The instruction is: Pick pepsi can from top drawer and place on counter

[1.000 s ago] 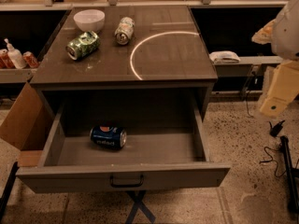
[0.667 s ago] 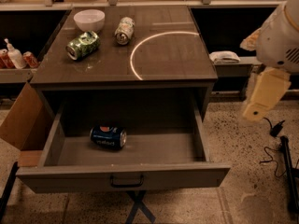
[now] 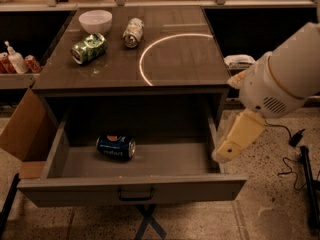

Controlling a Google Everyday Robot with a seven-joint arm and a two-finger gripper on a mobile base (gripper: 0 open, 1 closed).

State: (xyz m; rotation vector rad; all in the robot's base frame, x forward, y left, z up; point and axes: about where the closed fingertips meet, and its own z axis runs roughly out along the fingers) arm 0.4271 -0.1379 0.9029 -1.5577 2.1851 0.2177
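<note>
Top drawer [image 3: 132,186] pulled fully open. Inside, toward 9 o'clock on the drawer floor, on its side: pepsi can [image 3: 116,147], in the same spot as a second ago, touched by nothing.

At 3 o'clock of the drawer, just above its right wall: gripper [image 3: 235,139], a pale beige piece slanting down toward 7 o'clock from the white arm [image 3: 282,76]. Has swung in from the 3 o'clock edge of the view and dropped lower since the earlier frames; then well apart from the cabinet, now over the drawer's right rim. Well apart from the pepsi can. Open or closed: open.

On the counter [image 3: 185,59], unchanged: green patterned can [image 3: 89,48] on its side at 10 o'clock, pale can [image 3: 133,32] on its side at 11 o'clock, white bowl [image 3: 95,20] behind them, white arc line [image 3: 145,59] near the centre.

Beside the drawer at 9 o'clock: cardboard box [image 3: 22,129], as before.
</note>
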